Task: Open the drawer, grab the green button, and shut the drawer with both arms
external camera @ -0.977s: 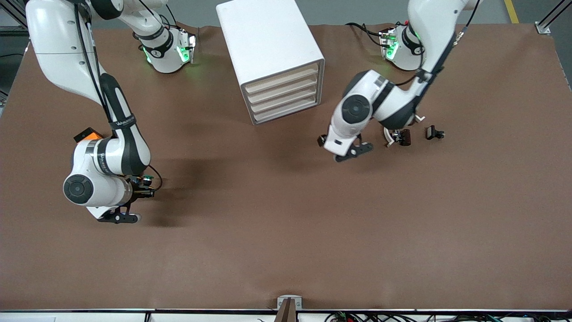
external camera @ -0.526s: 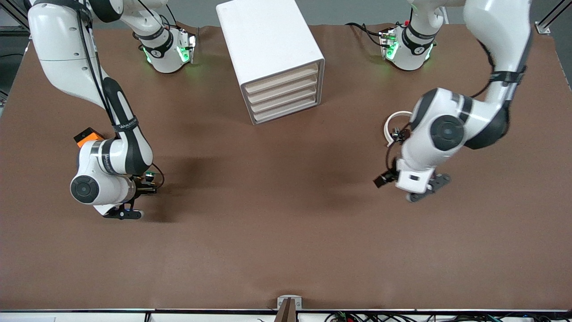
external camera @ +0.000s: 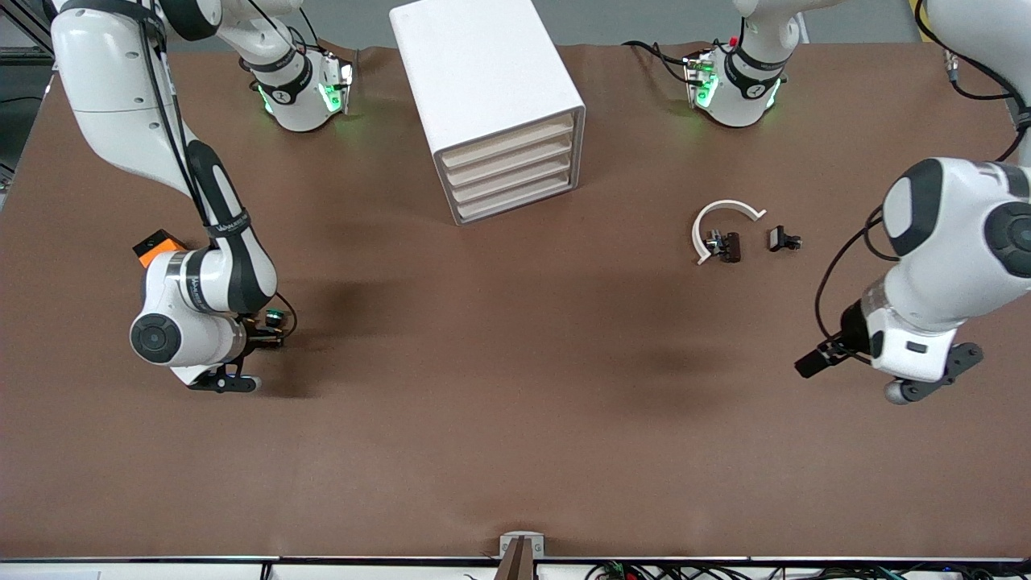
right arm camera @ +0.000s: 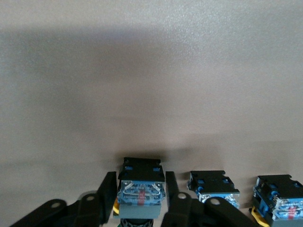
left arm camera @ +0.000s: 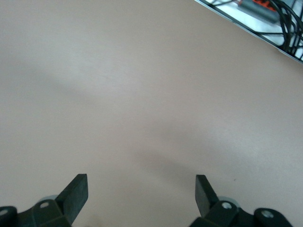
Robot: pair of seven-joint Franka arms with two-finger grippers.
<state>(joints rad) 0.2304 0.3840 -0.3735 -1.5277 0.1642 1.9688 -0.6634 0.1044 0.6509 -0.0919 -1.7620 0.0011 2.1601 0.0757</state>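
Note:
The white cabinet (external camera: 483,72) stands at the table's back middle, and all of its drawers (external camera: 511,169) are closed. My right gripper (external camera: 259,336) is low over the table at the right arm's end. It is opening around the button (external camera: 275,316), whose green cap shows in the front view. The right wrist view shows the button's black-and-blue base (right arm camera: 140,182) between my right gripper's (right arm camera: 140,191) fingers. My left gripper (external camera: 815,364) is open and empty above bare table at the left arm's end. Its fingers (left arm camera: 75,191) stand wide apart in the left wrist view.
Two more pushbuttons (right arm camera: 211,187) (right arm camera: 279,196) sit on the table beside the one being released; one shows yellow. An orange block (external camera: 157,244) lies near the right arm. A white curved piece (external camera: 721,213) and two small black parts (external camera: 729,246) (external camera: 783,239) lie toward the left arm's end.
My left arm has swung from in front of the cabinet out to the left arm's end, uncovering the white curved piece and black parts. My right gripper has barely shifted and is releasing the button.

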